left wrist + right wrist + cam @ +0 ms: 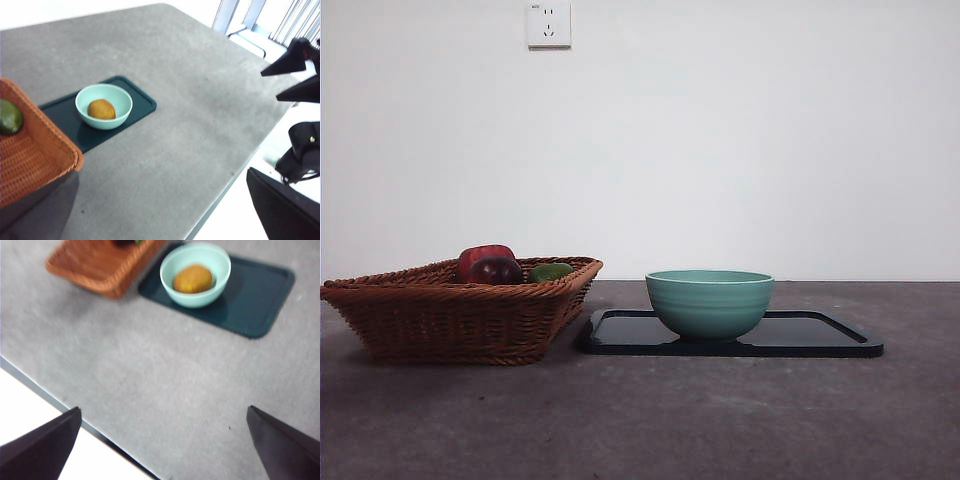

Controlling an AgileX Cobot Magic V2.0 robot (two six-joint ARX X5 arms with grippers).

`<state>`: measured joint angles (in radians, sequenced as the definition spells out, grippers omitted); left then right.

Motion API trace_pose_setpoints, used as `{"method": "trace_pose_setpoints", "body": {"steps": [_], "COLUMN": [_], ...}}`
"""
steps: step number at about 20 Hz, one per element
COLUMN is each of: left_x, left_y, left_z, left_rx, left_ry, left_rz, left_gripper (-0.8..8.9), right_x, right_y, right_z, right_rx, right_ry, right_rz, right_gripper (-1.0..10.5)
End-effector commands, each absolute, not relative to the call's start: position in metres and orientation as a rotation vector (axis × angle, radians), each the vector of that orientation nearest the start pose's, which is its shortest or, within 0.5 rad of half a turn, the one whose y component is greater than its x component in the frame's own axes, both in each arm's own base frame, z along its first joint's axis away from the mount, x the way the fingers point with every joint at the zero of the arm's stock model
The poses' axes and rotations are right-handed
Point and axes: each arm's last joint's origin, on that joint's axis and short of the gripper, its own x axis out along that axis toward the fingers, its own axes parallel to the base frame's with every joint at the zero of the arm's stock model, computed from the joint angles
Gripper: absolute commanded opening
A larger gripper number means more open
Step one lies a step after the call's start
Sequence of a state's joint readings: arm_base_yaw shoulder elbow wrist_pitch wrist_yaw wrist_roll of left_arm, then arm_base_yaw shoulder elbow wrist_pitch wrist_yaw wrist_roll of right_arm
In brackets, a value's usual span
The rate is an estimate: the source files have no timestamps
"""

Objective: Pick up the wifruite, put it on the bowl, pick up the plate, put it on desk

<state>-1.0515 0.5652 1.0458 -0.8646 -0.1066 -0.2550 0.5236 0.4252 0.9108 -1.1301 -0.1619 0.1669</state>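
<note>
Wifruite (pixel 101 109) lies inside the mint-green bowl (pixel 709 302), resting on the bowl's bottom; both wrist views show its orange-brown skin there, while the front view hides it behind the bowl's ribbed wall. The bowl stands on the dark rectangular plate (pixel 820 335), toward the plate's end nearer the basket, and the plate lies flat on the grey desk (pixel 650 420). The brown wicker basket (pixel 460 315) sits just beside the plate, its corner close to the plate's edge; whether they touch cannot be told. In the basket lie a dark red fruit (pixel 490 264) and a green fruit (pixel 551 271).

The right gripper (pixel 162 442) hangs above the desk's edge, well apart from the bowl, its two black jaws spread wide with nothing between them. The left gripper's dark jaws are also spread wide; it too is well away from the bowl.
</note>
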Motion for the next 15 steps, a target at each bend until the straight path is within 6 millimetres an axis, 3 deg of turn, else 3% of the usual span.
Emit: {"method": "trace_pose_setpoints", "body": {"steps": [1, 7, 15], "left_x": [0.043, 0.060, 0.112], "left_y": [-0.071, -0.100, -0.178], "left_z": [0.379, 0.382, 0.401], "left_rx": [-0.021, -0.046, 0.053], "left_ry": [0.432, 0.540, 0.686], "left_rz": [-0.895, -0.856, -0.779], "left_gripper": [5.63, 5.63, 5.63], "right_x": [0.030, 0.025, 0.025], "right_y": [0.023, 0.020, 0.020], "right_z": [0.324, 0.325, 0.325], "right_rx": [0.075, 0.084, 0.083], "right_ry": [0.664, 0.639, 0.638], "right_rz": [0.609, 0.613, 0.613], "right_gripper": [6.5, 6.5, 6.5]}}
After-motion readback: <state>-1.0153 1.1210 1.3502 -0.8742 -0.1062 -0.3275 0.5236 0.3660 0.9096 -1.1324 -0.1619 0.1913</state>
